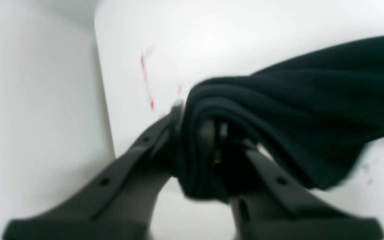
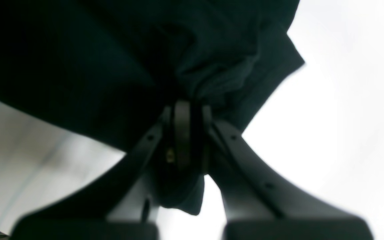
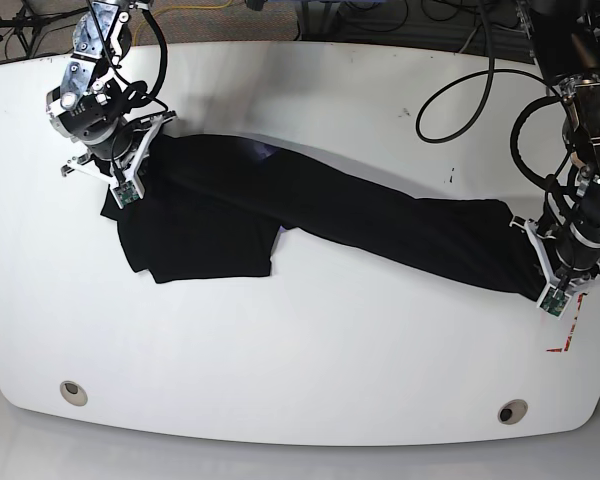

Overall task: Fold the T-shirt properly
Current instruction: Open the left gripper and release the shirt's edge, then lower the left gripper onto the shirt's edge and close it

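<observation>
your left claw [image 3: 536, 262] sits at the right side of the base view, low over the white worktop [image 3: 310, 350], near its edge. the arm comes down from the top right corner, bends at the wrist, and points the claw inward toward the cloth. in the left wrist view the left claw [image 1: 198, 125] is closed down on a thick bunch of black fabric, with folds wrapped over and between the two dark fingers [image 1: 145, 150]. a red corner mark [image 3: 565, 340] lies on the worktop just beside that claw.

your right claw [image 3: 148, 150] is at the upper left of the base view, its arm reaching in from the top left corner and angled down onto the shirt's far end. in the right wrist view the right claw [image 2: 188, 116] is pinched nearly closed on gathered black cloth, and a small flap hangs below the fingertips.

the t-shirt [image 3: 320, 210] is stretched between the two claws in a long diagonal band across the worktop, from upper left to lower right. a wider flat part lies on the surface below the right claw. a small purple patch shows near the shirt's upper edge. both wrist views are blurred, so the exact pinch points are hard to tell.
</observation>
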Action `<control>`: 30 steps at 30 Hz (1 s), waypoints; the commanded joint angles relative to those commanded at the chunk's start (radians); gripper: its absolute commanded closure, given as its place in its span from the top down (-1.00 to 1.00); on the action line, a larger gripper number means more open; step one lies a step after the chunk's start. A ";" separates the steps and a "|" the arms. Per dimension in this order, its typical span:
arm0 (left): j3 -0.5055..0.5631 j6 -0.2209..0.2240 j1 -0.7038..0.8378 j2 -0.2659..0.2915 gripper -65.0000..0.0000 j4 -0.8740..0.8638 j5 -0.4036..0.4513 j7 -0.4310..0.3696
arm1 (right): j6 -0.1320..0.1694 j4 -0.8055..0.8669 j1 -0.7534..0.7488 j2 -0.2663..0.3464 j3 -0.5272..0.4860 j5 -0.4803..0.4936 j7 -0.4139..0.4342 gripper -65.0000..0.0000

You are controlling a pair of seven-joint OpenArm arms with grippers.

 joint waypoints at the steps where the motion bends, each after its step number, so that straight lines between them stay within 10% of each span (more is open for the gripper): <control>1: 0.000 0.000 0.000 0.000 -0.23 0.000 0.000 0.000 | 0.000 0.000 0.000 0.000 0.000 0.000 0.000 -1.00; 4: 0.000 0.002 0.005 0.003 0.13 0.000 0.000 0.000 | 0.000 0.000 0.000 0.000 0.000 0.000 0.000 -1.00; 16: -0.018 0.000 0.077 0.006 0.15 -0.002 -0.014 0.000 | 0.000 0.000 0.000 0.000 0.000 0.000 0.000 -1.00; 30: -0.390 0.000 0.141 0.049 0.15 -0.193 -0.232 0.002 | 0.000 0.000 0.003 -0.002 -0.003 0.000 0.000 -1.00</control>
